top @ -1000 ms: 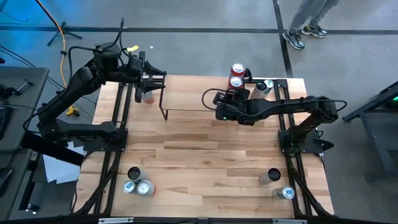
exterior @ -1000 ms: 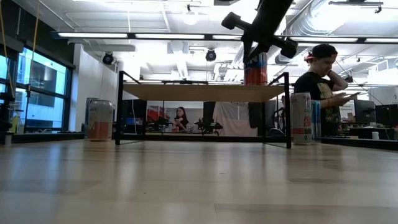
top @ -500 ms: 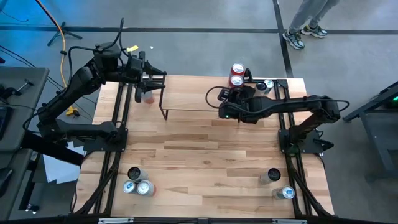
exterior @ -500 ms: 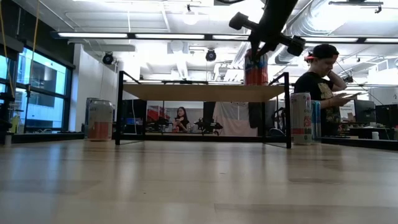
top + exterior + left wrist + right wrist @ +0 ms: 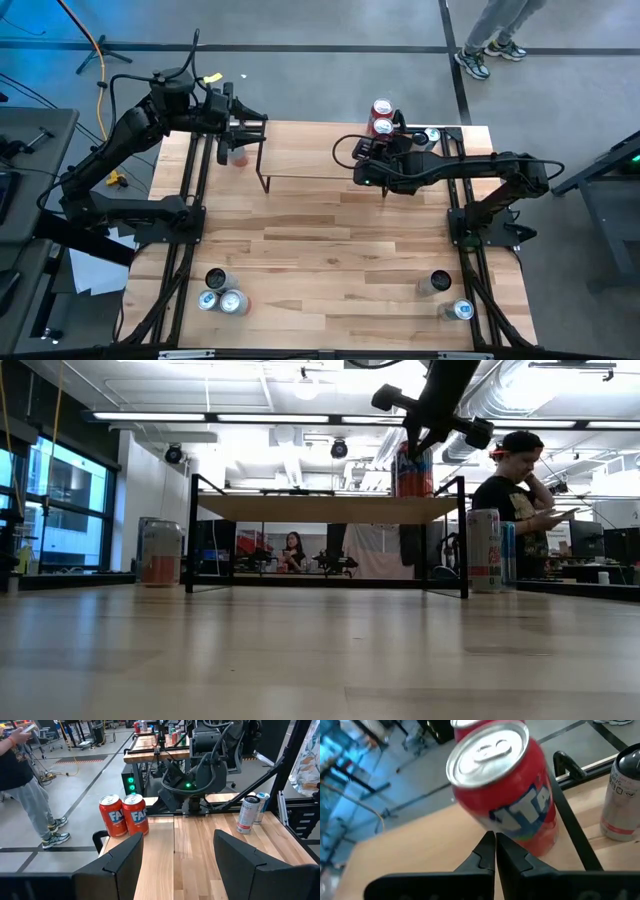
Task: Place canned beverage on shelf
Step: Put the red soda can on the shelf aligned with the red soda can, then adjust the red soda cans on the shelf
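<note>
The shelf (image 5: 310,155) stands at the table's far side. Two red cans stand upright on its right end: a nearer one (image 5: 381,127) and one just beyond it (image 5: 381,107). Both also show in the left wrist view (image 5: 135,813). My right gripper (image 5: 495,840) is shut. It comes at the nearer can (image 5: 510,795) from the table's near side, over the shelf top (image 5: 320,508). My left gripper (image 5: 175,860) is open and empty, held above the shelf's left end (image 5: 243,128). My right gripper has its shut fingertips (image 5: 487,845) against the lower side wall (image 5: 520,837) of the nearer red can, on the side toward the table's near edge. The fingers slant down from the near side. The can stands upright on the shelf top, next to the other red can.
A silver and red can (image 5: 160,555) stands on the table left of the shelf. Silver cans (image 5: 425,137) stand at the far right. Several cans (image 5: 220,297) stand at the near left and two (image 5: 450,295) at the near right. A person (image 5: 515,500) stands beyond the table.
My right gripper, still shut, has moved toward the table's right and far edges, up to the nearer red can. That can has slid a little the same way on the shelf top, toward the other red can.
</note>
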You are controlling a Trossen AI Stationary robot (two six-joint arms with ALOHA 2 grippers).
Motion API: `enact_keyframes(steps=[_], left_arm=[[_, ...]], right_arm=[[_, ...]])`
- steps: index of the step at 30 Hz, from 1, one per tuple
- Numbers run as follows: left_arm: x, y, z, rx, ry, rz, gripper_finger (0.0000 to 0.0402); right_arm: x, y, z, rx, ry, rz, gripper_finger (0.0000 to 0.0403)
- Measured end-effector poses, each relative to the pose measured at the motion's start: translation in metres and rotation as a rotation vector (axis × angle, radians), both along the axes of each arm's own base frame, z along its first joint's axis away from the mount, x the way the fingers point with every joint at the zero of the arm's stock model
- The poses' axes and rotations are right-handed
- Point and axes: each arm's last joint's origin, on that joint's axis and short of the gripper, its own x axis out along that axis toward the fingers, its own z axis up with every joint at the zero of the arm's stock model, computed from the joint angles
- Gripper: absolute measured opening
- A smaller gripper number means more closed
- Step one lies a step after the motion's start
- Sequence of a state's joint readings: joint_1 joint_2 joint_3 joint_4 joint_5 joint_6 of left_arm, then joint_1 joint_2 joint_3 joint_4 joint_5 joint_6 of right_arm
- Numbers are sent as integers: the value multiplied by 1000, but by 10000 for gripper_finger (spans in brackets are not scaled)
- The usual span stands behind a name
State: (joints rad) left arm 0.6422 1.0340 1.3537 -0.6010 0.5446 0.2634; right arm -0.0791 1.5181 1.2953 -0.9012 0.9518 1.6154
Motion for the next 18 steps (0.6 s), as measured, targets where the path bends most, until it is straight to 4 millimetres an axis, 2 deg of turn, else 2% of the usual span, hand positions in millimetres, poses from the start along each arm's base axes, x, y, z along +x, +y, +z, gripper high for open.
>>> enact_keyframes(steps=[6,9,11,14,18], left_arm=[[0,0,0,-8,0,3,204],[0,0,0,-18,-1,6,204],[0,0,0,-18,-1,6,204],[0,0,0,-15,-4,6,204],[1,0,3,-5,-30,7,204]], right_arm=[[-5,14,8,102,49,170,0],[-16,24,22,160,36,291,0],[-24,27,40,196,9,368,0],[-34,14,78,181,-16,462,0],[-48,-31,131,76,27,495,0]])
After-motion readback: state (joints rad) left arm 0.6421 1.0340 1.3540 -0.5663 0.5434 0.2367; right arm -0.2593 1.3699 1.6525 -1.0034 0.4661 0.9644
